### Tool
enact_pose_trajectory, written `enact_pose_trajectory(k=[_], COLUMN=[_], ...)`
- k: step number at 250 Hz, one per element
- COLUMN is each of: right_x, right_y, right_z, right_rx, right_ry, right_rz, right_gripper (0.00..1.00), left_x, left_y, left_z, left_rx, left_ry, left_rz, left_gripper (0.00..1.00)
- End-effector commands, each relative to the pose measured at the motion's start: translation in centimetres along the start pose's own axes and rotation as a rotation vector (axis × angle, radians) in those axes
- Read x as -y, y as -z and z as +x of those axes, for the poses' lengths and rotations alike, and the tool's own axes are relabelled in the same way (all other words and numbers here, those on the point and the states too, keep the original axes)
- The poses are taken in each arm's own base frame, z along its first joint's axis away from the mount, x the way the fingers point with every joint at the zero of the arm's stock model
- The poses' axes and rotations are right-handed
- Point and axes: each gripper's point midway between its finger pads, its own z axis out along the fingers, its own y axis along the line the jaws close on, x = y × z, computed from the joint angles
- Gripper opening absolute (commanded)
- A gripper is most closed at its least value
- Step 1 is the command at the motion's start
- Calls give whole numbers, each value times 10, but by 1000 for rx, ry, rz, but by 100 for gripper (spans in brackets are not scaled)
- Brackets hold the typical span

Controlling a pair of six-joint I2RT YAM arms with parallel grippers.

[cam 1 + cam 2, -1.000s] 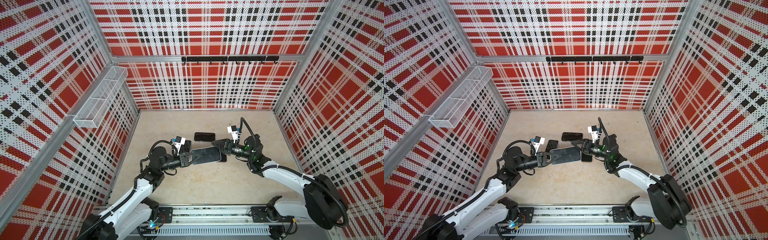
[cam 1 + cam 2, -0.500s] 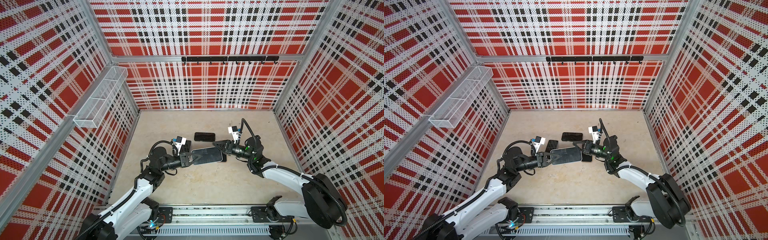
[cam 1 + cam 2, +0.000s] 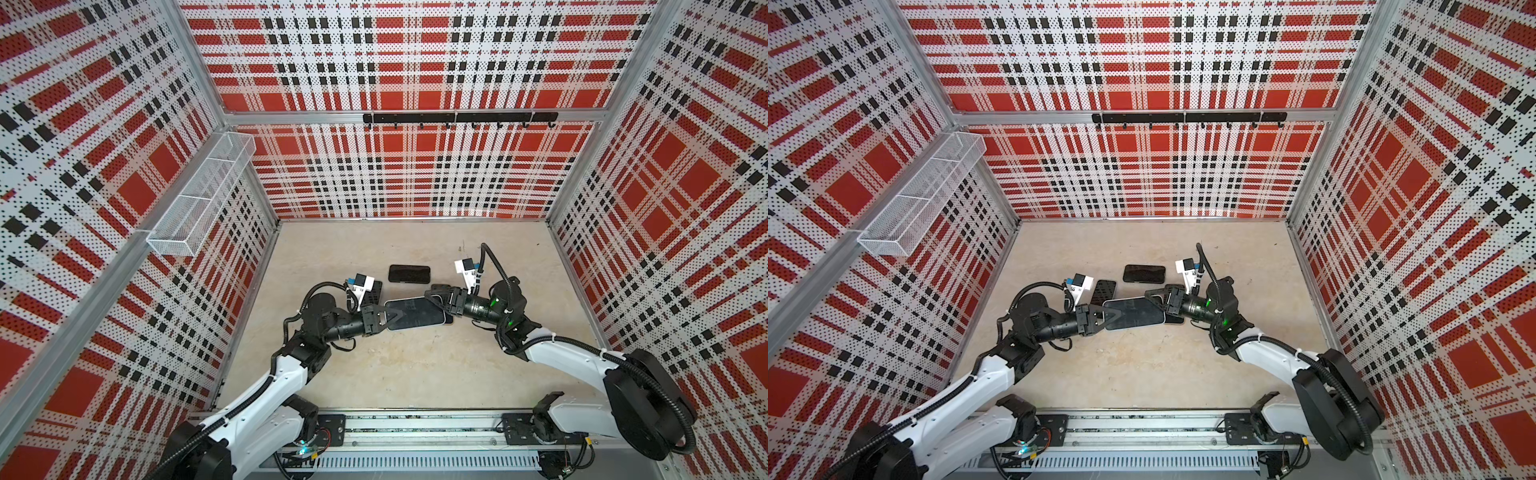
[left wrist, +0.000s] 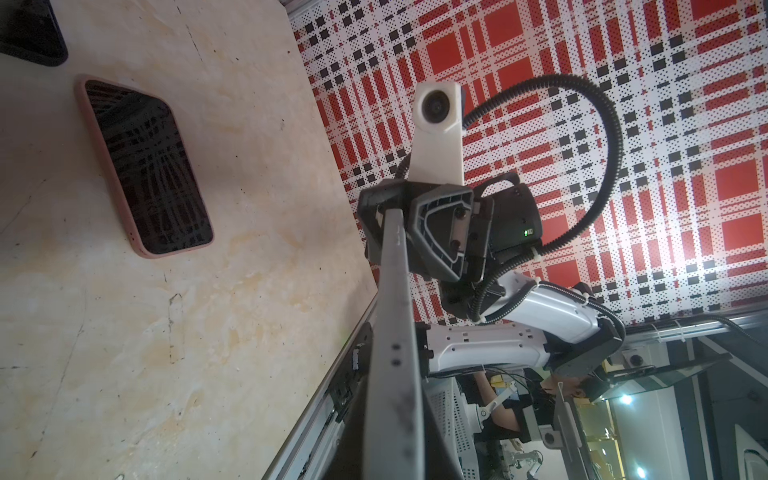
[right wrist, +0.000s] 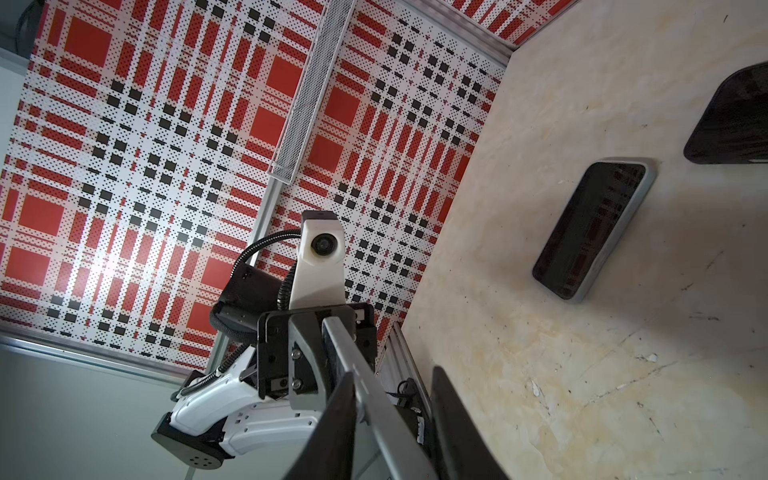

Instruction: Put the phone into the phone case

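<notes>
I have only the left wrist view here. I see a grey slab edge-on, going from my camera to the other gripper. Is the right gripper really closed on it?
Observer: Not fully. In the right wrist view the phone passes between the fingers of the right gripper, and a gap shows beside one finger.
Operator: And my own gripper, how does it hold?
Observer: In both top views the left gripper is clamped on the phone's left end.
Operator: Does any other phone lie near my arm?
Observer: Yes. A grey-cased phone lies screen up on the table, close to the left arm.
</notes>
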Motion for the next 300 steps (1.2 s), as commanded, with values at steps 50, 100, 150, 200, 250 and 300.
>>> enact_pose_trajectory(k=[50,100,150,200,250,300], right_x=[-31,-27,-28,-29,-25,-25], right_y=[10,9,9,8,11,12], right_z=[-2,-3,-5,10,19,19], right_rx=[35,43,52,0,-13,-9], right_ry=[102,100,109,69,51,56], right_rz=[-92,-79,-75,-94,-75,-66], right_gripper=[25,13,14,39,25,14], left_x=[-7,-8,-5,2,-3,-9], left_y=[2,2,2,7,7,9], left_z=[-13,-11,-13,-24,-25,-23], left_rx=[68,65,74,129,130,137], left_ry=[42,49,46,33,36,47], left_rz=[-28,-29,-24,-23,-34,-42], left_gripper=[0,0,0,0,0,0])
